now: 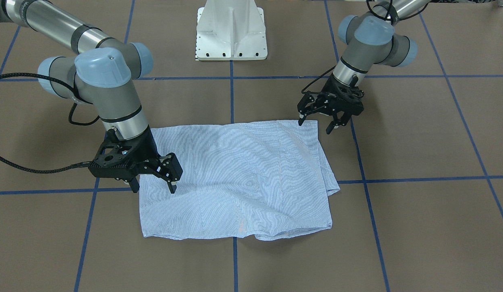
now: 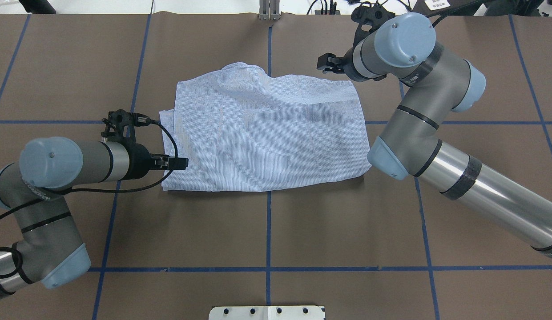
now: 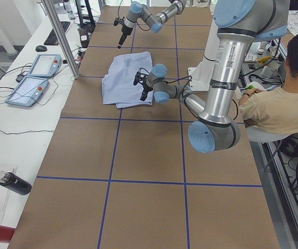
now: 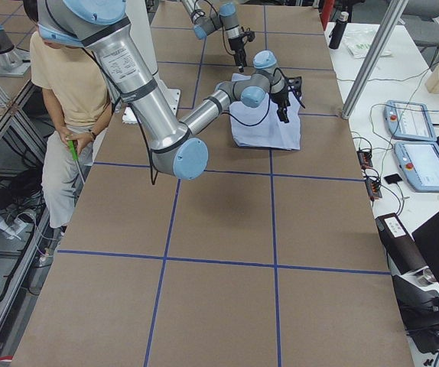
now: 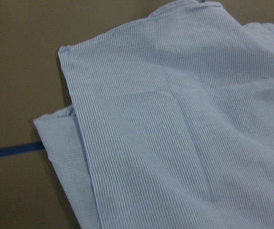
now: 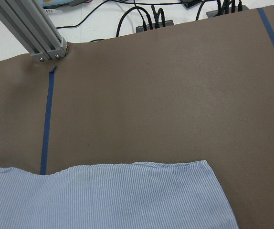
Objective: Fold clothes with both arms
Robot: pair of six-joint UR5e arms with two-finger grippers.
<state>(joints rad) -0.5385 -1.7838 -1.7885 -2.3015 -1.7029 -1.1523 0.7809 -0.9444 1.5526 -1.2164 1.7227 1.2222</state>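
Seeing striped shirt (image 1: pixel 243 170) folded flat mid-table (image 1: pixel 417 227), brown top showing past every edge. Reading left gripper (image 1: pixel 315 125) at robot-side corner, right gripper (image 1: pixel 154 188) straddling opposite side edge — both spread wide, gripping nothing.

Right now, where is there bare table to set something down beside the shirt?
Bare table between the shirt and the white base, and the strip beyond the shirt's far edge. Crowded at the shirt's two ends, where the left gripper and right gripper hang, both open.
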